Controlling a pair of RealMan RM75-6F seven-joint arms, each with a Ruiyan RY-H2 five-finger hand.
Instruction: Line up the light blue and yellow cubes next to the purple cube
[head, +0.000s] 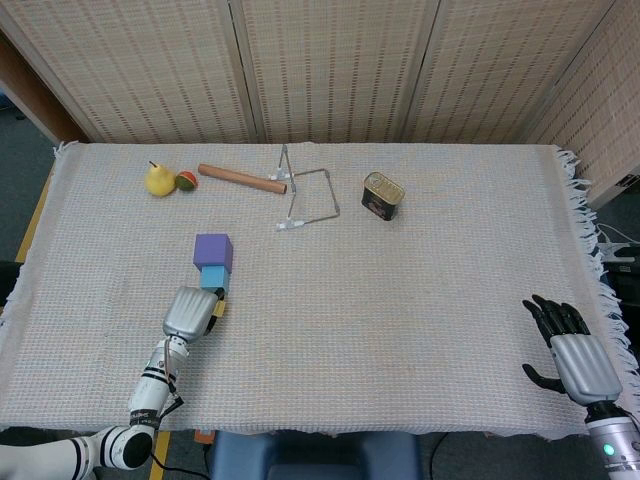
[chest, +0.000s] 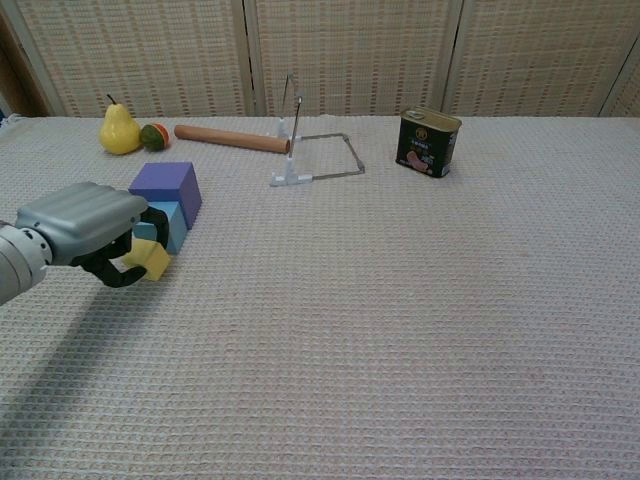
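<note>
The purple cube (head: 213, 252) (chest: 166, 189) stands on the left half of the cloth. Right in front of it, touching, sits the light blue cube (head: 212, 277) (chest: 166, 223). My left hand (head: 190, 313) (chest: 83, 218) hovers just in front of the blue cube and pinches the yellow cube (chest: 152, 260) (head: 217, 308) between thumb and fingers, close to the cloth. Much of the blue cube is hidden behind that hand in the chest view. My right hand (head: 572, 357) rests open at the table's near right edge, fingers spread, holding nothing.
At the back left lie a yellow pear (head: 158, 181), a small red-green fruit (head: 185, 181) and a wooden rolling pin (head: 241, 179). A wire stand (head: 305, 201) and a tin can (head: 382, 195) are at the back centre. The cloth's fringe (head: 590, 232) marks the right edge.
</note>
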